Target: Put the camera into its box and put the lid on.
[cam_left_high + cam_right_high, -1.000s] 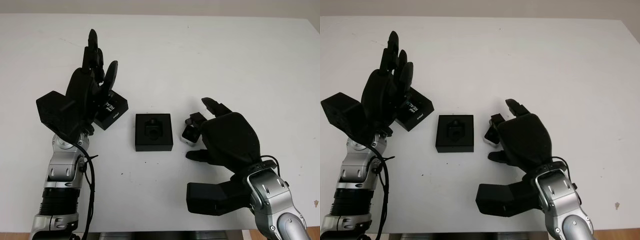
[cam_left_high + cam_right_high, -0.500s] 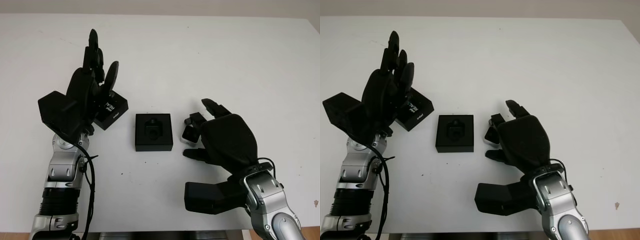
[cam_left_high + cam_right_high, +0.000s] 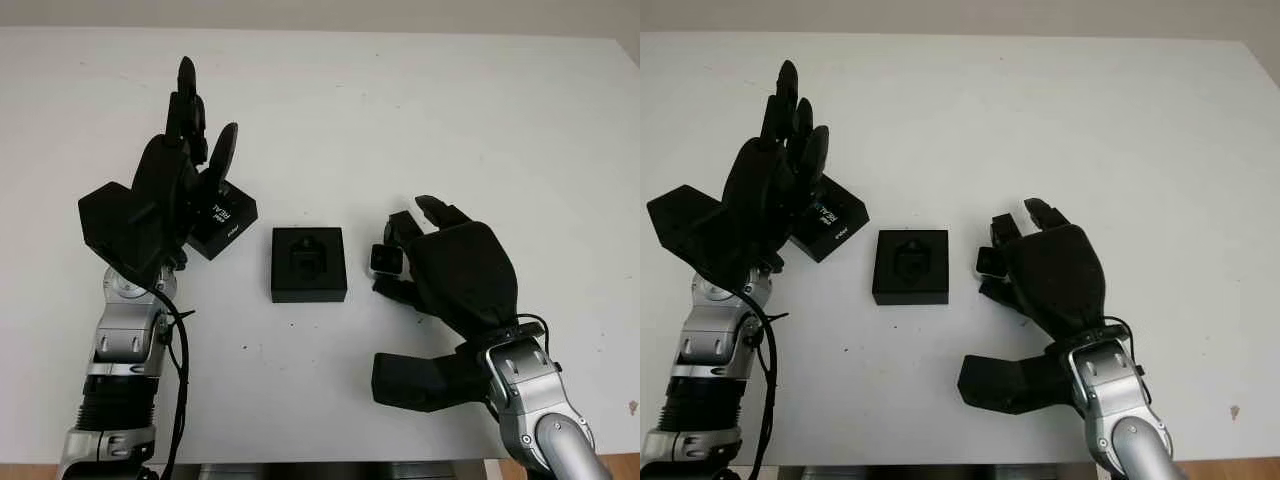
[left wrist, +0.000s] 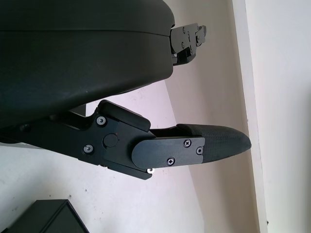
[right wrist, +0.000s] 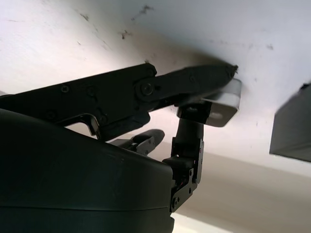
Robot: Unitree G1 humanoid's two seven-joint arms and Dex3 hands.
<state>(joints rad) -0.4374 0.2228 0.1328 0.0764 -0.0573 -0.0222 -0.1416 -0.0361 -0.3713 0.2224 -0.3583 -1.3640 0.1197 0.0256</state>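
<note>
The black box [image 3: 308,264] lies open at the middle of the white table [image 3: 400,110], its foam insert facing up. My right hand [image 3: 396,256] is just right of the box, shut on the small silver-and-black camera [image 3: 384,259]. In the right wrist view two fingers [image 5: 189,82] pinch the camera's [image 5: 221,104] silver body, with the box's edge [image 5: 291,126] close by. The black lid [image 3: 225,222], with white lettering, lies left of the box. My left hand [image 3: 205,120] is open above the lid's left side and covers part of it.
The table's front edge runs along the bottom, by both forearms. Bare table surface lies behind and to the right of the box. A corner of the lid [image 4: 43,218] appears in the left wrist view.
My right hand's fingers have drawn in around the camera and turned it up off the table, so its dark face now shows. The left hand has stayed put.
</note>
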